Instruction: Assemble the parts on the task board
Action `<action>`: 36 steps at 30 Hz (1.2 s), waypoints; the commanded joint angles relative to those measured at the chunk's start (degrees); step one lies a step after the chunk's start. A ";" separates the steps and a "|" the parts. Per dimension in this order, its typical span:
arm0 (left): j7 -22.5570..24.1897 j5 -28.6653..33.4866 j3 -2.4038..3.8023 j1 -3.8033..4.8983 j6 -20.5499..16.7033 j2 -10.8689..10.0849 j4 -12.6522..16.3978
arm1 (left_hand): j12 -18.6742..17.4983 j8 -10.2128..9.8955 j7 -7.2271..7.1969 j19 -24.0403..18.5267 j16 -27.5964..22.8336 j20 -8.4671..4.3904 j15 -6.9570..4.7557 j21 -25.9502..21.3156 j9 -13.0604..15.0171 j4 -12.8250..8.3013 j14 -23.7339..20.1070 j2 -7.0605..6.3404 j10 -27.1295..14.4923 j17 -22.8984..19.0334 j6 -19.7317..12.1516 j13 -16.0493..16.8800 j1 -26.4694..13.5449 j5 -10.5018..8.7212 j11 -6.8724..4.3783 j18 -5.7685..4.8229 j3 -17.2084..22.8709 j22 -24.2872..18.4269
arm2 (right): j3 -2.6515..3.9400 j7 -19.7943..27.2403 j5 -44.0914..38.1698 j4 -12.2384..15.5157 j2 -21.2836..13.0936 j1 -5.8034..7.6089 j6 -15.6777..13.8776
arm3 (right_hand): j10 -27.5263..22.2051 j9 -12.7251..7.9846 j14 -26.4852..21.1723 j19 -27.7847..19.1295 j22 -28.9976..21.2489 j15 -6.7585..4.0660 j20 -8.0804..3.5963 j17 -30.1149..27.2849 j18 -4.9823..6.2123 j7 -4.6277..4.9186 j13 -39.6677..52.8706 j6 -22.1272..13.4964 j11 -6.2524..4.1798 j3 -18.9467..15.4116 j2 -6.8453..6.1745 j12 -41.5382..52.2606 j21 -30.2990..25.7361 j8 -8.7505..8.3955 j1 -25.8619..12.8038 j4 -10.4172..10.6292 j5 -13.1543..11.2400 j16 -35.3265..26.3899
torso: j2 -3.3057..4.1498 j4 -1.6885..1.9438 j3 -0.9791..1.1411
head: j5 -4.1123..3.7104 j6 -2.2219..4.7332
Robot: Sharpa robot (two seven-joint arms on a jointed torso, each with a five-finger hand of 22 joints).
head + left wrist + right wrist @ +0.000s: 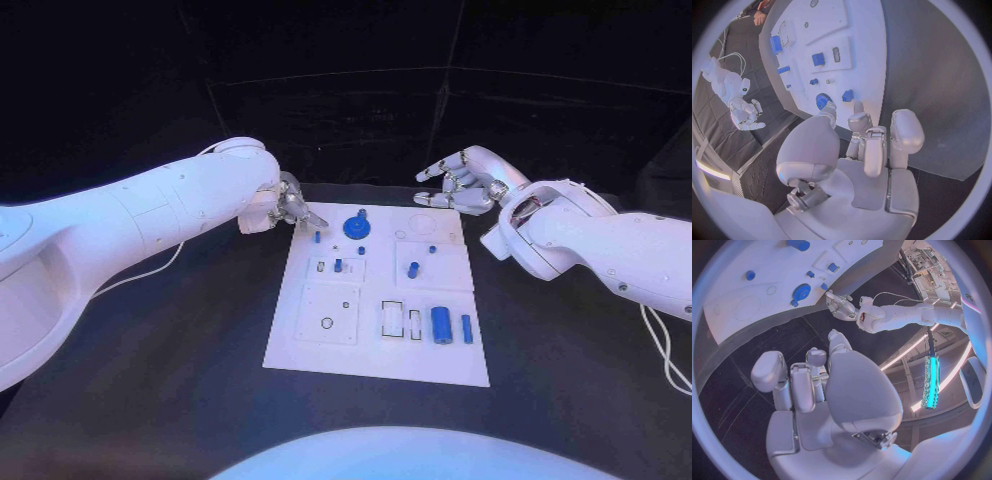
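head view looks down; both wrist views share the task board [378, 295].

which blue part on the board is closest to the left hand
The small blue block at the white board's far-left corner, just below the left hand; the blue gear lies farther right.

Cool bluish light on a dark scene; wrist views bend straight edges.

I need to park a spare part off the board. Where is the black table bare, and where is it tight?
Bare table lies on both long sides of the task board and in front of its near edge. The far end is crowded: the left hand hangs at one far corner by the blue gear, the right hand beyond the other.
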 commanded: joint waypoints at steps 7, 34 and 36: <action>2.41 -0.58 -0.04 -0.22 -0.80 1.58 -1.81 | 0.33 -0.26 -0.16 0.62 0.18 0.00 0.14 0.29 -0.12 0.12 6.05 0.33 -0.03 15.09 0.49 0.22 0.26 -0.22 -0.38 0.67 -0.81 0.21 | 0.03 0.45 0.10 0.04 0.20 0.12 -0.03 | -0.33 -0.03 2.63 -0.14 -0.06 -0.38 -0.23 0.15 0.68 -0.17 -0.08 0.35 -0.05 -0.30 0.43 -0.10 -0.28 0.31 -0.12 0.14 0.21 -0.39 | 0.02 -0.06 -0.02 | 0.13 0.07; 1.62 -0.60 -0.08 -1.14 1.45 4.38 -5.91 | 0.58 -0.49 -0.23 0.78 0.18 -0.03 0.14 0.47 -0.80 -1.49 6.05 2.65 0.11 15.09 1.38 0.28 5.87 -0.18 -0.44 0.58 -1.82 0.71 | 0.03 0.44 0.10 -0.08 0.45 0.13 0.18 | -0.32 -0.03 2.65 -0.12 -0.06 -0.39 -0.24 0.20 0.68 -0.17 -0.08 0.32 -0.06 -0.29 0.53 -0.06 -0.29 0.31 -0.08 0.15 0.37 -0.37 | 0.11 -0.36 -0.03 | 0.51 0.06; 1.45 -0.61 -0.08 -1.18 1.55 4.47 -6.09 | 0.55 -0.48 -0.23 0.76 0.18 -0.03 0.14 0.42 -0.82 -1.56 6.05 2.72 0.08 15.09 1.42 0.23 6.02 -0.18 -0.43 0.59 -1.84 0.66 | 0.03 0.43 0.10 -0.09 0.46 0.13 0.20 | -0.32 -0.03 2.65 -0.12 -0.06 -0.39 -0.24 0.20 0.68 -0.17 -0.08 0.32 -0.06 -0.29 0.53 -0.06 -0.29 0.31 -0.08 0.15 0.37 -0.37 | 0.10 -0.37 -0.04 | 0.53 0.00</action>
